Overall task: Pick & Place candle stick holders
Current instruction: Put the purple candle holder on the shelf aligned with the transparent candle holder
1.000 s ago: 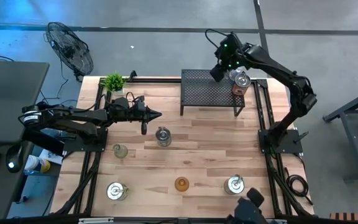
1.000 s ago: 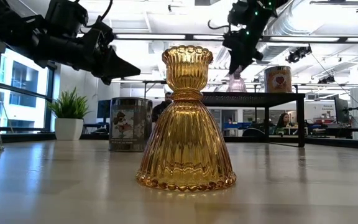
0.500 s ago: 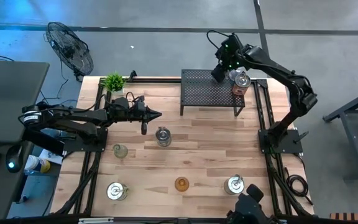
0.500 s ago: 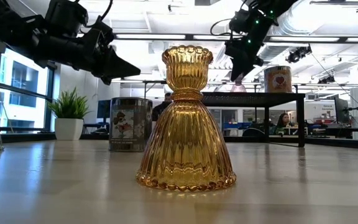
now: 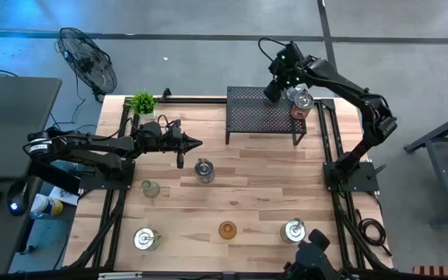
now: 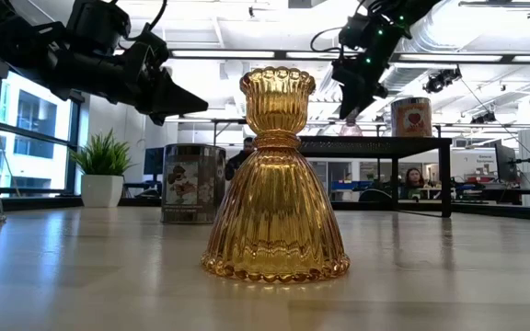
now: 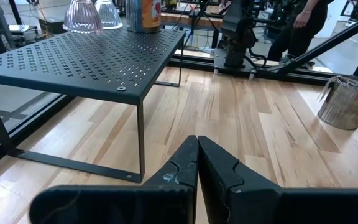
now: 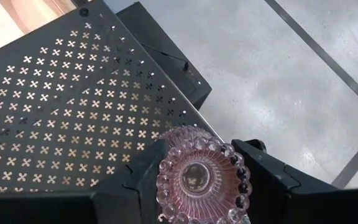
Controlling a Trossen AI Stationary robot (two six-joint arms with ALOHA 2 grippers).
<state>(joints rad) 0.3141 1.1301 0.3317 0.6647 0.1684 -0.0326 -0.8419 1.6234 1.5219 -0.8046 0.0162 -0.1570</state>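
A pink glass holder (image 8: 199, 182) stands on the black mesh rack (image 5: 261, 115) at its far right corner. My right gripper (image 5: 274, 89) hovers straight above it, open, one finger to each side. A tin with an orange label and another glass holder (image 7: 82, 14) also stand on the rack. On the table stand the amber holder (image 6: 276, 175), a pale green one (image 5: 151, 188) and three silver tins (image 5: 203, 169), (image 5: 145, 238), (image 5: 293, 230). My left gripper (image 7: 197, 155) is shut and empty, above the table left of the rack.
A small potted plant (image 5: 142, 102) stands at the far left corner. The rack's legs (image 7: 140, 140) stand on the wooden table in front of my left gripper. Bare wood lies between the rack and the near row of things.
My right gripper has sunk a little over the rack's far right corner. The pink holder has stayed standing on the rack.
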